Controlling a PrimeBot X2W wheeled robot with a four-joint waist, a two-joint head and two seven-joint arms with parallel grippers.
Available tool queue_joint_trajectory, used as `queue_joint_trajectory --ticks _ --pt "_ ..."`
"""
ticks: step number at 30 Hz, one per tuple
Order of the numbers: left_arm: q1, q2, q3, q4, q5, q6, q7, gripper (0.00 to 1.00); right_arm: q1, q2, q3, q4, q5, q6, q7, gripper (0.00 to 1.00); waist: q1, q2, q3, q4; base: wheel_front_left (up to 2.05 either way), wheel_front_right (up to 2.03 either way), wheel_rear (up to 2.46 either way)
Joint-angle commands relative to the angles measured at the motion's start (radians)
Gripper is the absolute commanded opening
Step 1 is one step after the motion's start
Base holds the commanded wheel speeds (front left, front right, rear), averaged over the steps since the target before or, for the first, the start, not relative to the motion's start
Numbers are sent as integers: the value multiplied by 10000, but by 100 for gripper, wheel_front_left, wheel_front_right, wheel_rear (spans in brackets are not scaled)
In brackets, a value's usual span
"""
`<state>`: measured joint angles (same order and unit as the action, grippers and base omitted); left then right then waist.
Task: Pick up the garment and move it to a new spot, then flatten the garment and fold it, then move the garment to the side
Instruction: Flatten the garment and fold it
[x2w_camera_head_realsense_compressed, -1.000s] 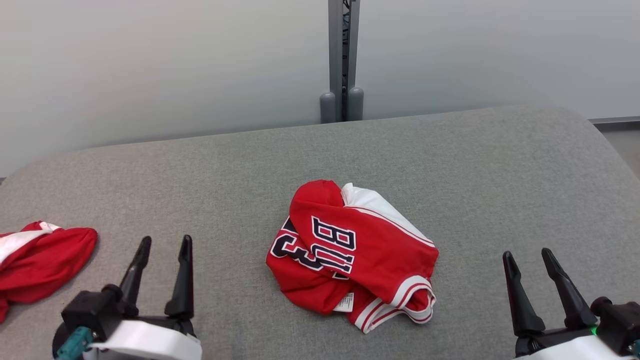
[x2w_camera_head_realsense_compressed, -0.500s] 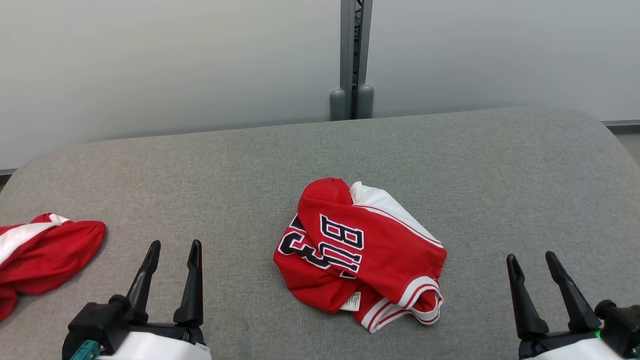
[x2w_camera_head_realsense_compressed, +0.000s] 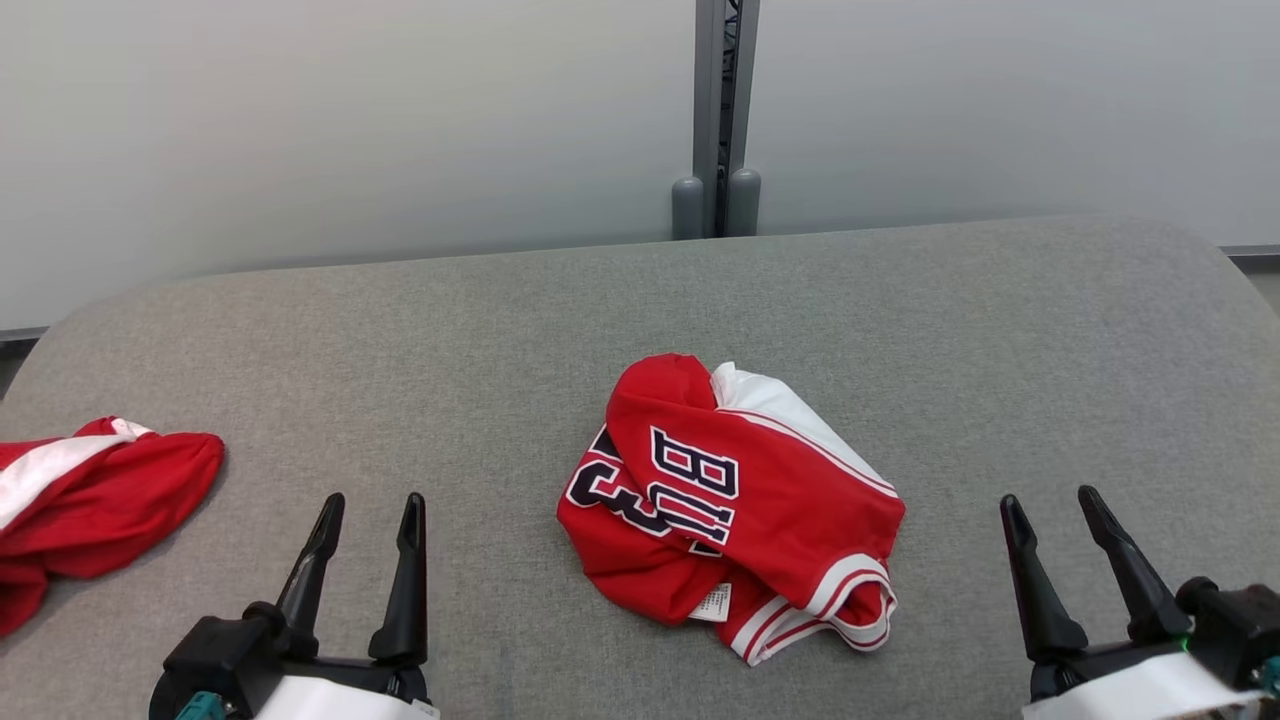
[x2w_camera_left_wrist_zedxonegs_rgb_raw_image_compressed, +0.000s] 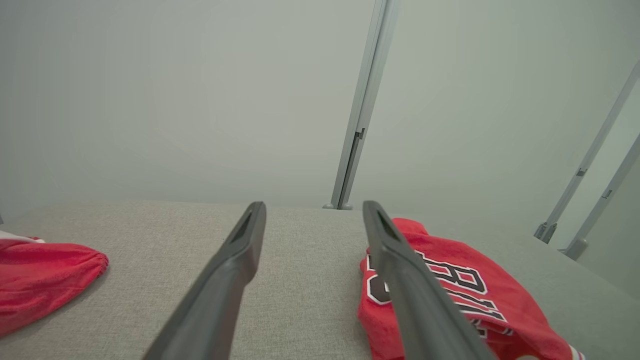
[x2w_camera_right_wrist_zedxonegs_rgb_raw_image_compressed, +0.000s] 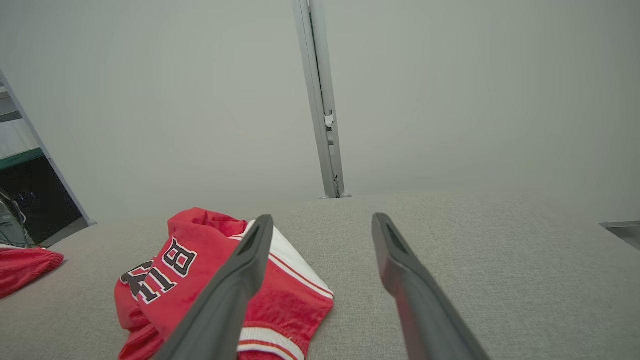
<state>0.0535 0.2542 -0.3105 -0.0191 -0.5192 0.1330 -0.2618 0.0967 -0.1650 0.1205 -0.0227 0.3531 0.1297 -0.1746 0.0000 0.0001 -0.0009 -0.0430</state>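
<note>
A crumpled red garment (x2w_camera_head_realsense_compressed: 735, 505) with white trim and dark letters lies in a heap at the middle of the grey padded table (x2w_camera_head_realsense_compressed: 900, 330). It also shows to the right of my fingers in the left wrist view (x2w_camera_left_wrist_zedxonegs_rgb_raw_image_compressed: 450, 290) and to the left in the right wrist view (x2w_camera_right_wrist_zedxonegs_rgb_raw_image_compressed: 185, 270). My left gripper (x2w_camera_head_realsense_compressed: 370, 505) stands open near the front edge, well left of the garment, holding nothing. At the front right my right gripper (x2w_camera_head_realsense_compressed: 1050, 500) is open too, clear of the cloth.
A second red and white garment (x2w_camera_head_realsense_compressed: 85, 510) lies bunched at the table's left edge. A grey post (x2w_camera_head_realsense_compressed: 722, 110) rises behind the table against a pale wall. Bare grey surface surrounds the middle heap.
The head camera has shifted, so the whole scene sits further right. Both grippers stay open and neither garment has moved on the table.
</note>
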Motion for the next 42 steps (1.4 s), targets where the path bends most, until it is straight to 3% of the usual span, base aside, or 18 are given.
queue_joint_trajectory --ticks 1,5,13,18,33,34,35,42 --pt "-93 3 -2 33 93 -44 -44 100 -211 -98 22 2 -34 19 42 100 0 -1 27 45 0 0 0" --pt "-194 7 -62 124 79 -76 0 100 -777 -215 44 418 8 19 573 100 0 -1 156 246 0 0 0" --pt "-667 -93 -216 97 64 -162 117 100 -2305 -224 -488 2062 190 19 2735 100 0 -1 655 954 0 0 0" --pt "-931 -168 -317 223 24 -242 114 100 -3162 229 -1245 3520 1020 21 4438 100 0 -1 990 1573 0 0 0" --pt "-1440 -212 -403 555 -56 -474 79 100 -4288 664 -2475 6084 2275 19 6701 100 0 -1 1677 2502 0 0 0" --pt "-1459 -219 -399 583 -63 -486 70 100 -4313 728 -2464 6188 2398 19 6800 54 0 -1 1681 2528 0 0 0" --pt "-1476 -228 -405 612 -68 -500 63 100 -4292 763 -2426 6226 2512 19 6837 0 0 -1 1664 2558 0 0 0" --pt "-1452 -254 -352 772 -96 -479 43 100 -4253 487 -2254 5872 2739 19 6307 0 0 -1 1452 2517 0 0 0"
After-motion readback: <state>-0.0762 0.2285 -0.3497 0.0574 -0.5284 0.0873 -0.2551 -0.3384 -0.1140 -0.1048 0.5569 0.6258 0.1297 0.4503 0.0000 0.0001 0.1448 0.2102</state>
